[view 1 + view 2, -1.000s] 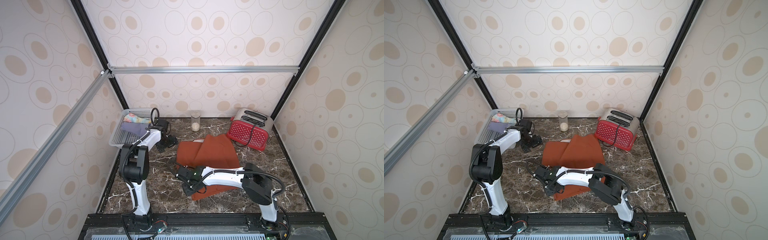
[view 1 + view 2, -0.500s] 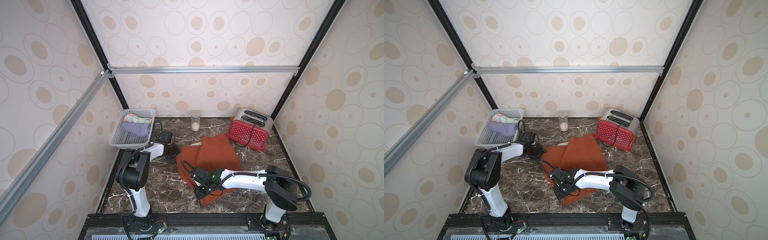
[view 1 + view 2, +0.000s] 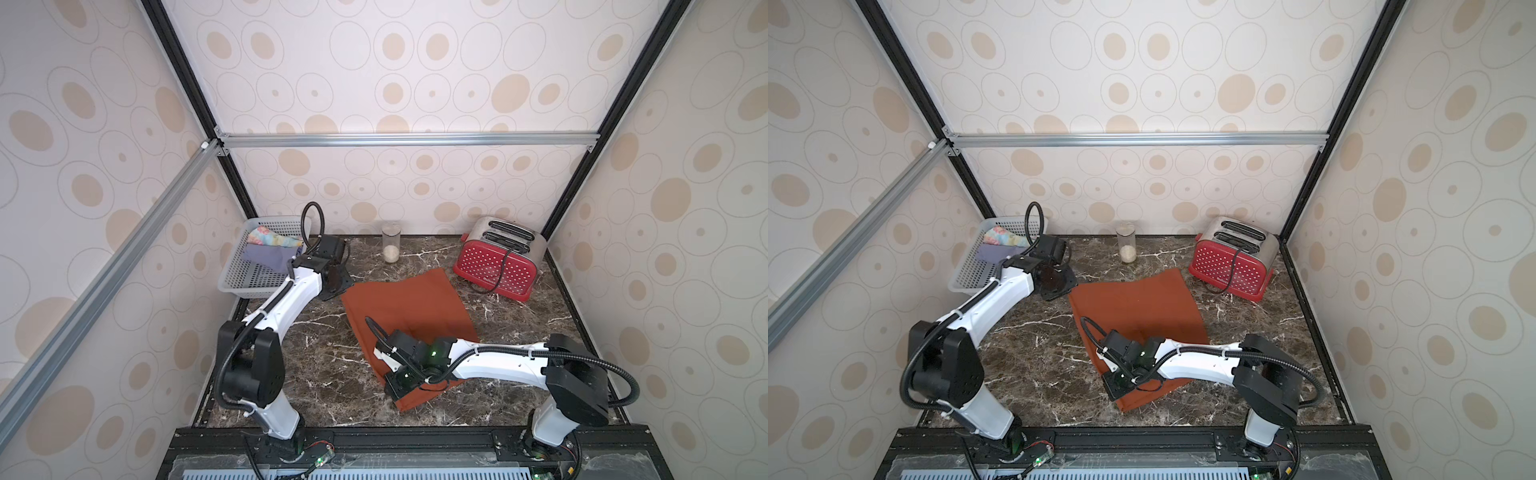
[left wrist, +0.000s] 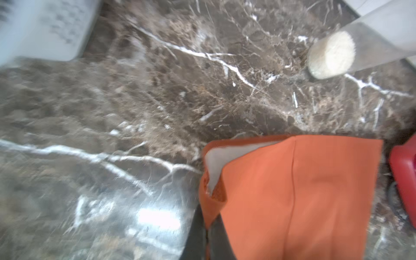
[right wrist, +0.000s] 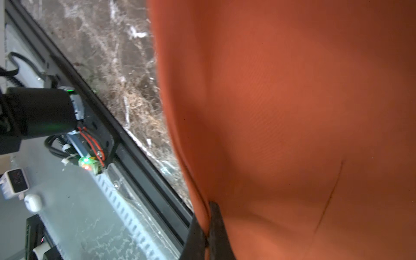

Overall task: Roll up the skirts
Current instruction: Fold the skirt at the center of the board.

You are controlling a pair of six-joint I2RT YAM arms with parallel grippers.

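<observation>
The rust-orange skirt (image 3: 409, 311) (image 3: 1138, 309) lies spread on the marble table in both top views. My left gripper (image 3: 340, 290) (image 3: 1064, 286) is at its far left corner. In the left wrist view this gripper (image 4: 207, 227) is shut on the skirt's (image 4: 292, 202) edge, where a pale lining shows. My right gripper (image 3: 399, 384) (image 3: 1119, 384) is at the near edge. The right wrist view shows it (image 5: 207, 229) pinching the orange cloth (image 5: 281, 112). The floral skirt (image 3: 270, 239) and the lavender skirt (image 3: 266, 257) lie in the basket.
A grey mesh basket (image 3: 249, 284) stands at the back left against the wall. A glass jar (image 3: 391, 247) with pale grains stands at the back centre. A red toaster (image 3: 496, 262) with a black cord sits at the back right. The black front rail runs close to the skirt's near corner.
My left gripper came from beside the basket to the skirt's far left corner and shut on it. The right gripper shifted slightly right with the near edge. The skirt lies flatter.
</observation>
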